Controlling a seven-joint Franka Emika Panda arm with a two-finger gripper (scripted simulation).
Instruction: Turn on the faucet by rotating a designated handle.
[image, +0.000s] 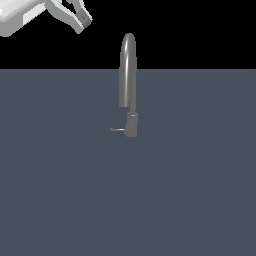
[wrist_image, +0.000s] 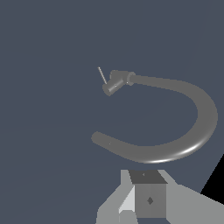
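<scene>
A broad dark blue-grey counter (image: 200, 200) carries the slim grey metallic gooseneck faucet (image: 128, 65). The white end effector (image: 81, 19) hangs well above it, holding nothing; its opening I cannot tell. The thin grey lever handle (image: 117, 130), low at the faucet's base, looks untouched.
</scene>
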